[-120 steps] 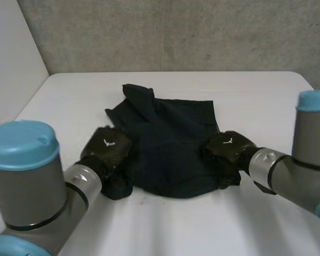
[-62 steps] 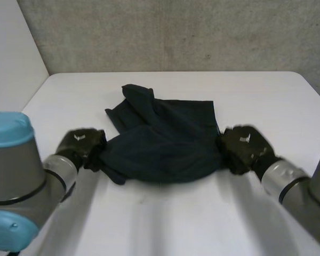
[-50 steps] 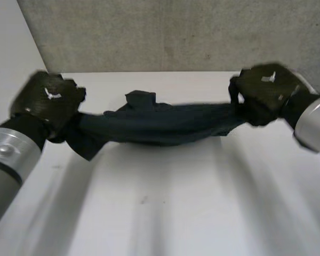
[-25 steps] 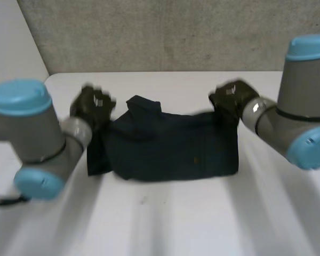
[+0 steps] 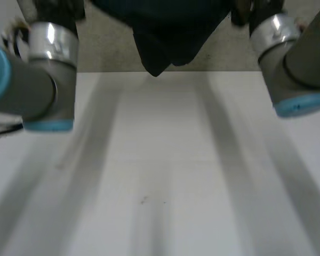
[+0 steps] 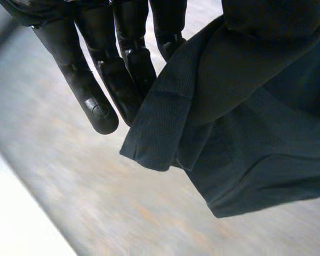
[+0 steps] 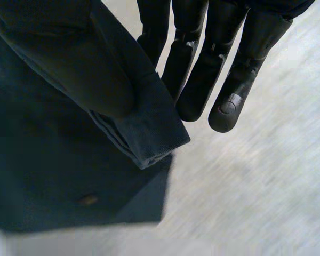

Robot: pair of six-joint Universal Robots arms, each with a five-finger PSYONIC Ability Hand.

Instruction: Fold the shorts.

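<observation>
We've got the shorts (image 5: 168, 32) hanging bunched at the top centre of the frame, up off the white table (image 5: 160, 186), with our left hand (image 6: 112, 64) and right hand (image 7: 202, 64) each pinching one end, fingers straight and close together.

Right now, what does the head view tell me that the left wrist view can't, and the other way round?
Head view: the white table below, the left arm and right arm raised on either side, and the shorts hanging between them, off the table. Left wrist view: the left hand close up, fingers straight, with a hemmed corner of the cloth apparently pinched against them. Both: the dark shorts, held in the air.
</observation>
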